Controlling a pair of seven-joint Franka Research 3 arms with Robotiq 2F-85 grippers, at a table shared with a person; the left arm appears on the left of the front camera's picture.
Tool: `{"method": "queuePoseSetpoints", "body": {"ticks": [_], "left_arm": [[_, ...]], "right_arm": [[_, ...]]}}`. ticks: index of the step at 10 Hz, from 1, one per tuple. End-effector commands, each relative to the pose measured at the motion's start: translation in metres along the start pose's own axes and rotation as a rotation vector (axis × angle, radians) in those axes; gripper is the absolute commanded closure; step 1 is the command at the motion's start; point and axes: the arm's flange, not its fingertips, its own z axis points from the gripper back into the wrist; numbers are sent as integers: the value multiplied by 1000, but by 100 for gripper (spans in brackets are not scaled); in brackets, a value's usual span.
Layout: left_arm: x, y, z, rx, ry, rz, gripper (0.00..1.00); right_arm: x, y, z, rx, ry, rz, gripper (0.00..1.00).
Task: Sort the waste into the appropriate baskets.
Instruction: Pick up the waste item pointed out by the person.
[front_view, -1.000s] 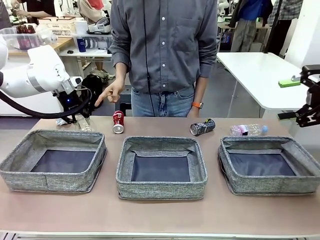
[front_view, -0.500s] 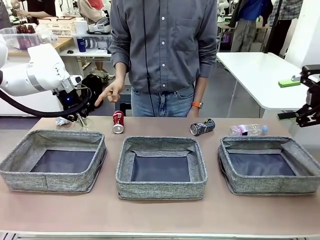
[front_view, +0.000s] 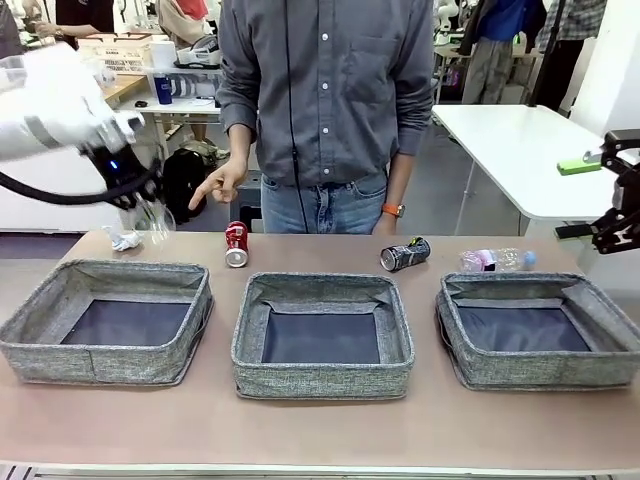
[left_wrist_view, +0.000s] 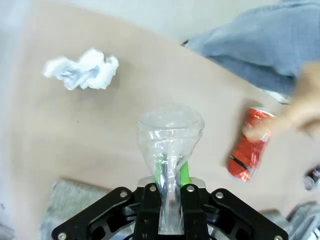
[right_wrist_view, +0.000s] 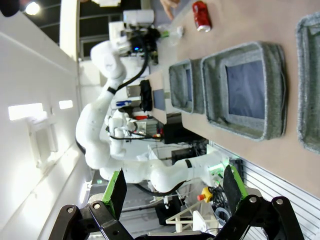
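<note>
Left gripper (left_wrist_view: 171, 170) clamped on clear plastic bottle (left_wrist_view: 171, 127), held above the tabletop beyond the left basket (front_view: 100, 362), paper wad (left_wrist_view: 82, 71) nearby, red can (left_wrist_view: 248, 145) farther off; right gripper (right_wrist_view: 172, 187) jaws wide apart.

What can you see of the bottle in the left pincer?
The clear plastic bottle is crumpled and thin-walled, with no label visible. The left pincer is shut on its narrow flattened part, green pads on both sides; the wider end points away, toward the table. It seems lifted, touching nothing else, with the paper wad nearby.
</note>
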Motion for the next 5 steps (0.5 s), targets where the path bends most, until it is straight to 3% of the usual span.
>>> {"method": "queuePoseSetpoints", "body": {"ticks": [1, 3, 4, 5], "left_arm": [[-20, -15, 83, -58, 45, -94, 91], [-80, -37, 140, -19, 230, -223, 91], [-132, -46, 157, -34, 291, -273, 91], [-181, -50, 159, 52, 210, -281, 91]], "right_arm": [[1, 3, 0, 1, 2, -4, 0], [1, 3, 0, 1, 2, -4, 0], [1, 3, 0, 1, 2, -4, 0], [1, 3, 0, 1, 2, -4, 0]]}}
